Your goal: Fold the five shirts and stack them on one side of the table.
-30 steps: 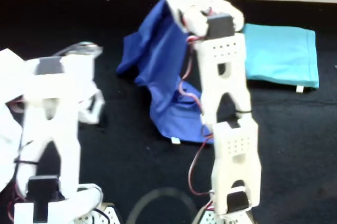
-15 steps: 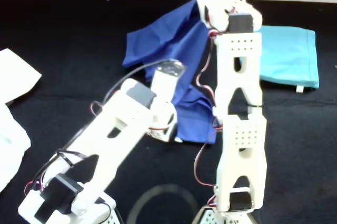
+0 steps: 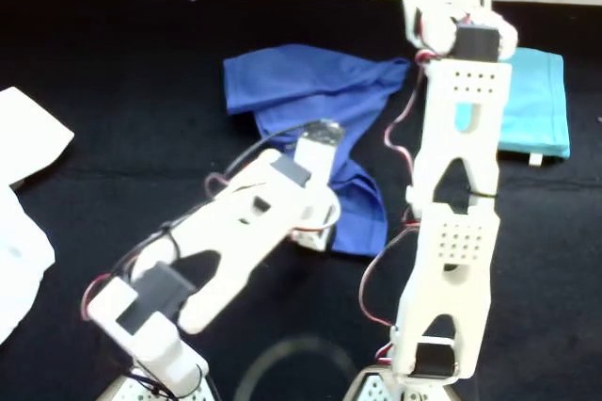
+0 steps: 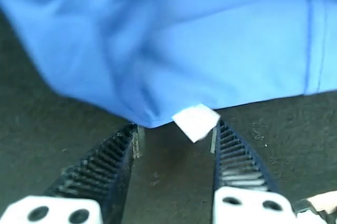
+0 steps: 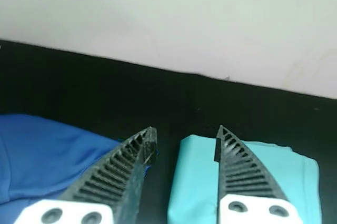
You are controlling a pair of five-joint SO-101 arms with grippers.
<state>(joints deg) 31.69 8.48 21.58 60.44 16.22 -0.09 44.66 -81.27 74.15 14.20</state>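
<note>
High and wrist views of the second shirt being laid out for folding. The royal-blue cotton shirt (image 3: 301, 90) now lies slumped across the middle of the black cloth-covered table (image 3: 113, 62). A second ago it hung in a tall drape from the right gripper (image 5: 184, 129). That gripper has since let go and travelled sideways, and its jaws stand moderately apart and empty, raised above the dark gap between the blue shirt and the folded turquoise shirt (image 3: 536, 104) at the far right side of the table. Over the same interval the left arm swung in from the left edge. The left gripper (image 4: 176, 129) is now low at the near hem of the blue shirt, with its jaws spread wide on either side of a small white sewn-in label (image 4: 195, 120) and not yet closed on any fabric. The release probably marks the end of the spreading step, and the left gripper appears placed to pinch the near hem for the first fold. The cloth is bunched and partly doubled along its near half, so a further tug may be needed to flatten it. Loose white garments (image 3: 23, 137) wait at the left edge. One shirt appears folded, so most of the task is yet to be done.
</note>
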